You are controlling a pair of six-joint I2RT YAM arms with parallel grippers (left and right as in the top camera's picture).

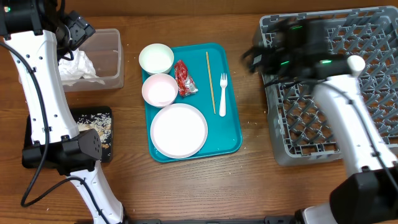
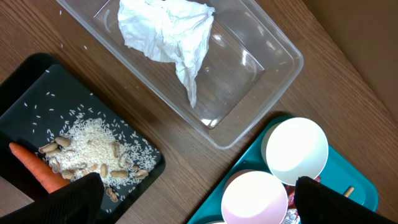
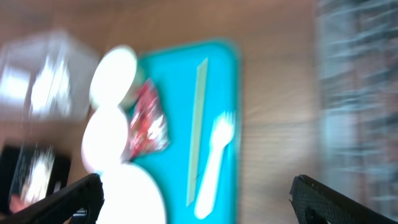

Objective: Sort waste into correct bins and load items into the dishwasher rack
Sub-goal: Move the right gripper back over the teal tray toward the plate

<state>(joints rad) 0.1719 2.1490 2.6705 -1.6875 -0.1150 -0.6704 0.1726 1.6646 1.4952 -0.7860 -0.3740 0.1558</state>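
Observation:
A teal tray (image 1: 230, 127) holds a white cup (image 1: 156, 58), a pink bowl (image 1: 160, 89), a white plate (image 1: 179, 130), a red wrapper (image 1: 184, 78), a chopstick (image 1: 210, 81) and a white fork (image 1: 222, 93). The grey dishwasher rack (image 1: 336, 81) stands at the right. My left gripper (image 2: 199, 199) is open and empty, high over the clear bin (image 1: 106, 59) with its crumpled tissue (image 2: 168, 34). My right gripper (image 3: 196, 199) is open and empty, above the rack's left edge; its view is blurred and shows the fork (image 3: 214, 162) and wrapper (image 3: 146, 124).
A black tray (image 1: 93, 127) with rice, peanuts and a carrot piece (image 2: 37, 168) lies at the left front. The white cup (image 2: 297, 149) and pink bowl (image 2: 255, 198) show in the left wrist view. Bare wood lies between the teal tray and the rack.

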